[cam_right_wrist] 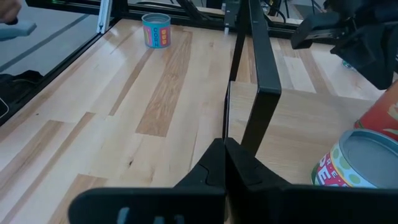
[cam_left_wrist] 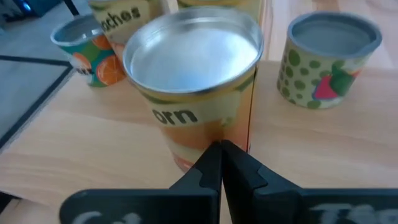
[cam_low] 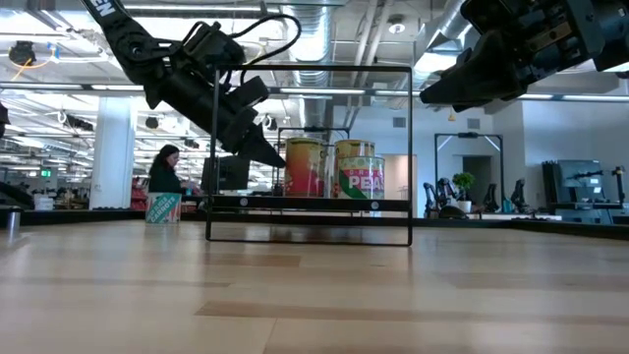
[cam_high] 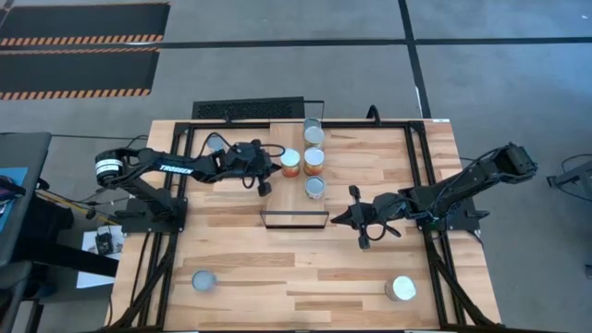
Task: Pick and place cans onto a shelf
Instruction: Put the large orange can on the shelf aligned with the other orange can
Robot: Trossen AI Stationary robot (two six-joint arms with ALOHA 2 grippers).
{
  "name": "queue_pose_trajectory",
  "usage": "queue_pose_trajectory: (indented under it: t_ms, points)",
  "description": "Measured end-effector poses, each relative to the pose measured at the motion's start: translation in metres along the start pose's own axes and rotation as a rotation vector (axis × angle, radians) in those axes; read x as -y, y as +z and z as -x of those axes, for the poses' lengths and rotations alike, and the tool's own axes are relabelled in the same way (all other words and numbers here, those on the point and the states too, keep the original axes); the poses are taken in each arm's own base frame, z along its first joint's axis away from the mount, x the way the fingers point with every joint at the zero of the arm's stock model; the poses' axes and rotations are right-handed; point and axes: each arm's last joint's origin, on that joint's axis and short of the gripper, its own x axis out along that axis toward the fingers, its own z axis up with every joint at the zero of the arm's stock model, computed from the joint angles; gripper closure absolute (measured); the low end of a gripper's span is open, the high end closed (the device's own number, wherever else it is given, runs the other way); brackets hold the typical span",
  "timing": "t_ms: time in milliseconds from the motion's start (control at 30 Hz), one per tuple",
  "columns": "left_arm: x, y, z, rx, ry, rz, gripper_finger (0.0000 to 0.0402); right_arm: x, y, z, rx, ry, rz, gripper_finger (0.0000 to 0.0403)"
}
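1. The left gripper (cam_high: 265,172) is closed with its two dark fingers (cam_left_wrist: 219,167) pressed together, holding nothing; its tip sits just beside the orange-labelled metal can (cam_high: 290,163) at the left of the can group.
2. In the left wrist view that orange and yellow can (cam_left_wrist: 193,87) fills the frame; the letters "orn" are legible on its label, and its plain silver top is dished.
3. Next to it stands a can with green dots and a red shape (cam_left_wrist: 329,61) on its label, and behind it a can printed with orange fruit (cam_left_wrist: 87,50); another label behind reads "ches".
4. The left arm (cam_high: 176,168) reaches from its base at the table's left edge across to the cans, bearing white lettering that reads "TROSSEN".
5. The right gripper (cam_high: 340,219) is also closed and empty, fingers (cam_right_wrist: 222,163) meeting; it points at the right end of the black metal frame of the shelf (cam_high: 295,218).
6. The right arm (cam_high: 462,190) stretches in from the table's right edge, low and nearly straight.
7. In the low view, three cans on the light-wood shelf (cam_low: 310,204) show; one reads "PEAS" (cam_low: 361,177).
8. A green-dotted can (cam_right_wrist: 360,163) lies near the right gripper; a blue-labelled can (cam_right_wrist: 156,30) stands well apart.
9. Two silver-topped cans (cam_high: 203,280) (cam_high: 401,289) stand near the slatted wooden table's (cam_high: 240,259) front corners.
10. In the low view, a person (cam_low: 165,169) sits in the room beyond.
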Motion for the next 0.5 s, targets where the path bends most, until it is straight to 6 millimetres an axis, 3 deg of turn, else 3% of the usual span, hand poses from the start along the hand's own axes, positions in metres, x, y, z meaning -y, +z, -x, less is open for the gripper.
queue_pose_trajectory:
  t_ms: [500]
  points:
    - [-0.0009,0.0058,0.0002,0.06,0.008,0.006,0.0401,0.0,0.0,0.0,0.0,0.0,0.0,0.0393]
